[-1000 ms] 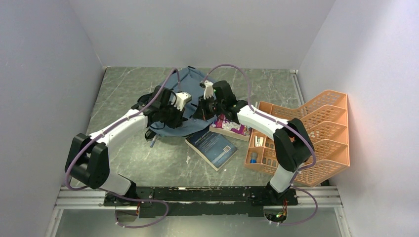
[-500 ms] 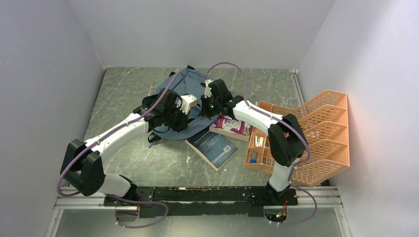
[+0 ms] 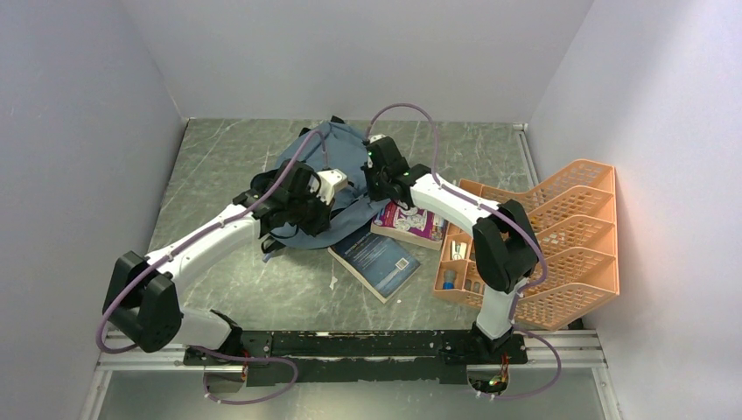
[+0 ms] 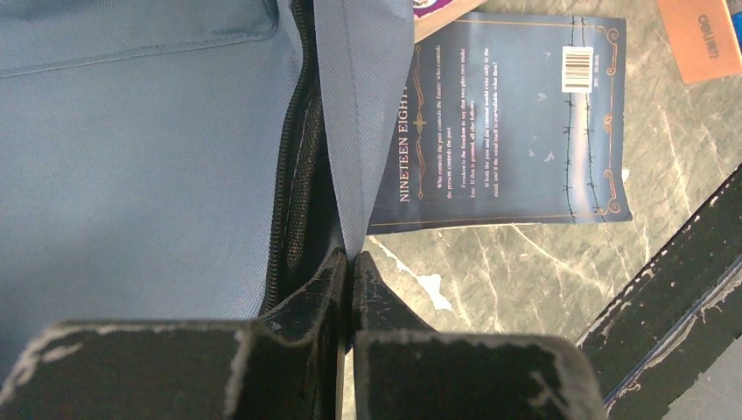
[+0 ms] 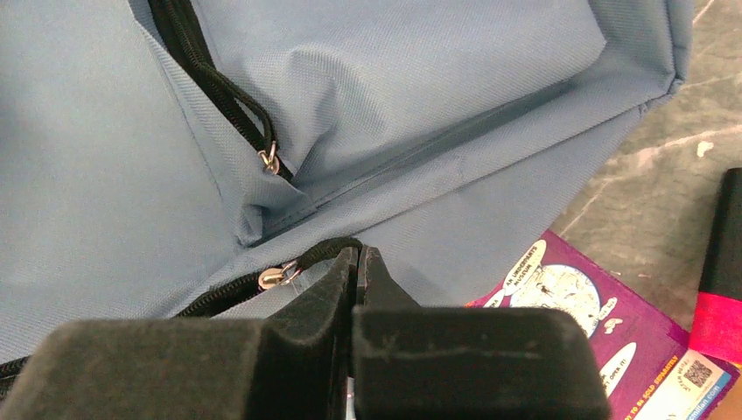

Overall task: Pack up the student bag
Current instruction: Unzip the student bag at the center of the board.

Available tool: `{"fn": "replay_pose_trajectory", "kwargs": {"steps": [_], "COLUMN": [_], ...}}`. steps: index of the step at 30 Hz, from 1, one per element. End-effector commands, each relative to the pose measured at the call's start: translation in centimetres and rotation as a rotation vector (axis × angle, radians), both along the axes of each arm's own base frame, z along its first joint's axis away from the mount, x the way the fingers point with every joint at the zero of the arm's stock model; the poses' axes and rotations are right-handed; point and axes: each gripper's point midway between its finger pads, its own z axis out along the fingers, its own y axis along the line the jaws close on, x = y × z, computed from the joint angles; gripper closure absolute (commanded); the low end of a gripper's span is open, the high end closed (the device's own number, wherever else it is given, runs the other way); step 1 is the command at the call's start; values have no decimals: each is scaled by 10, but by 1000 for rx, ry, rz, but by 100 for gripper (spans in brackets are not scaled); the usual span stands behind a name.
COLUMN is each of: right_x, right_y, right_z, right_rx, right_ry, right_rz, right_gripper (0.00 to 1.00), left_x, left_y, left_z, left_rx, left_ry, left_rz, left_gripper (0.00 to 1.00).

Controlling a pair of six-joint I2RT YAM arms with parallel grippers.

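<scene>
Jaws of the left gripper point(image 4: 350, 262) are pressed together on the fabric lip of the student bag point(image 3: 341, 149); those of the right gripper point(image 5: 357, 258) pinch its zip edge, beside a metal pull point(image 5: 274, 278). Bag lies toward 12 o'clock on the tabletop point(image 3: 227, 166). Soft, light, floppy cloth: best held at the stitched zip seams, which should resist slipping.

This looks like a robotics lab test cell. Plain pale walls point(image 3: 350, 52) box in a grey marbled bench point(image 3: 219, 166). A cabled left arm point(image 3: 210, 236) and right arm point(image 3: 455, 206) are bolted to an aluminium rail point(image 3: 569, 350) at its near edge.
</scene>
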Motion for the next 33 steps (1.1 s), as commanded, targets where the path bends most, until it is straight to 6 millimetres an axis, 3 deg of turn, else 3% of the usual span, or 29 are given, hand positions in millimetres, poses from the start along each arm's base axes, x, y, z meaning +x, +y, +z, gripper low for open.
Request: {"fn": "replay_pose_trajectory", "kwargs": {"steps": [1,5,8,13,18,22,26,30,33], "right_x": [32,29,16,-11,-33,-45,-52,-53,-53], "right_y": [-33,-26,-13,7,7,5,6,7,9], "right_z": [9,12,16,18,3,0,10,24,40], "right_rx": [-86,-52,23,145,176,198,226,247,272], "right_ry": [-88,-87,-80,-36,28,49,41,14,-15], "right_rz": [-149,-100,-17,110,142,149,159,167,179], "right_gripper": [100,100,100,100,98,90,80,61,51], "left_x": [-13,-13,-10,-4,13,30,35,33,30], "left_y": [8,8,8,6,18,56,110,149,163], "left_z": [-3,-4,-4,9,45,67,68,53,32], "left_rx": [22,15,10,-52,-141,-188,-135,-35,20], "left_ry": [25,26,19,10,-89,-140,-149,-139,-82], "left_rz": [13,27,46,145,331,592,878,1030,1079], "left_gripper": [95,95,92,61,41,35,30,25,21]}}
